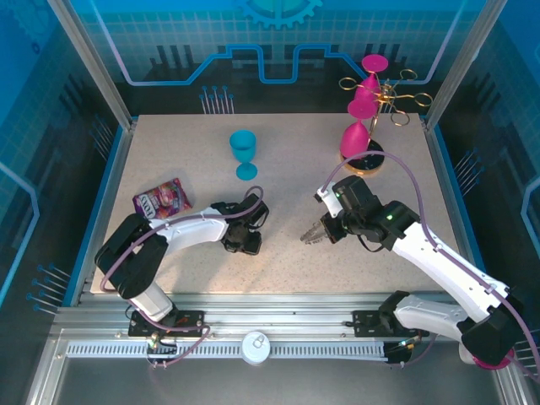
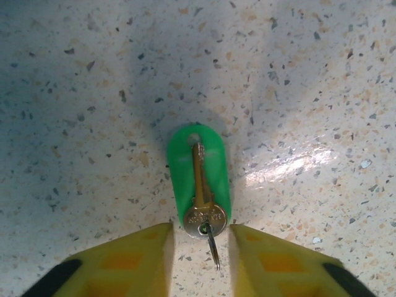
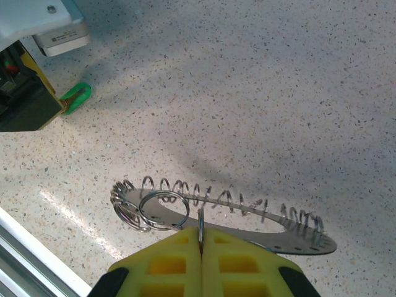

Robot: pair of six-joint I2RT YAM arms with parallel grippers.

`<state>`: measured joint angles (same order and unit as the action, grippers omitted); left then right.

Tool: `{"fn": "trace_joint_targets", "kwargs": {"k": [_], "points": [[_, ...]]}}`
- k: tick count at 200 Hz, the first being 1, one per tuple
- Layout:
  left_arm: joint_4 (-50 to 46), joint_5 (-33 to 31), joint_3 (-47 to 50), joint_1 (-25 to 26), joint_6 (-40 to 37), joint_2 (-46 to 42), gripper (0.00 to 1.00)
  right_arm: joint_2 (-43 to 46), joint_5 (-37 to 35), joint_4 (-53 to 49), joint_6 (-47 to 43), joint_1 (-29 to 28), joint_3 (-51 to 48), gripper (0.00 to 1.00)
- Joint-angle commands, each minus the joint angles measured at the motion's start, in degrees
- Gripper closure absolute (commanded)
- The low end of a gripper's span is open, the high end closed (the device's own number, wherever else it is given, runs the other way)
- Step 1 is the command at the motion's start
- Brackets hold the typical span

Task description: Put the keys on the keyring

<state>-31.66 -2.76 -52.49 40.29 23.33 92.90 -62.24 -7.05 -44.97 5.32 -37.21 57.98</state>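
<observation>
The keys (image 2: 201, 213) lie flat on the table: a metal key on top of a bright green tag (image 2: 218, 176), with a small split ring at the key's head. My left gripper (image 2: 201, 241) is open, its yellow fingers (image 2: 136, 257) standing either side of the key's head without touching it. The green tag (image 3: 77, 98) pokes out beside the left gripper in the right wrist view. My right gripper (image 3: 201, 238) is shut on a thin ring of the keyring (image 3: 288, 240), a grey metal band edged with wire coils, held well above the table. From above, the left gripper (image 1: 240, 240) and right gripper (image 1: 314, 234) face each other mid-table.
A blue goblet (image 1: 244, 152) stands at the back centre. A snack packet (image 1: 162, 199) lies at the left. A gold rack (image 1: 396, 99) with pink goblets (image 1: 358, 135) is at the back right. The table's near edge (image 3: 37, 247) runs well away from the keyring.
</observation>
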Motion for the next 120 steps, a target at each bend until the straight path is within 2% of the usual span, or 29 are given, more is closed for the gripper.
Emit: {"fn": "trace_joint_targets", "kwargs": {"k": [1, 40, 88, 120], "points": [[-0.66, -0.44, 1.15, 0.91, 2.15, -2.85, 0.65, 0.97, -0.41, 1.04, 0.29, -0.76, 1.12, 1.0], [-1.76, -1.89, 0.5, 2.1, 3.03, -3.19, 0.61, 1.18, -0.45, 1.01, 0.27, -0.76, 0.91, 1.0], [-3.18, -5.02, -1.8, 2.36, 3.03, -0.39, 0.64, 1.42, -0.45, 0.84, 0.29, -0.76, 0.82, 1.0], [-2.92, -4.81, -3.35, 2.34, 2.37, 1.71, 0.67, 1.7, -0.57, 0.81, 0.27, -0.74, 0.74, 1.0]]}}
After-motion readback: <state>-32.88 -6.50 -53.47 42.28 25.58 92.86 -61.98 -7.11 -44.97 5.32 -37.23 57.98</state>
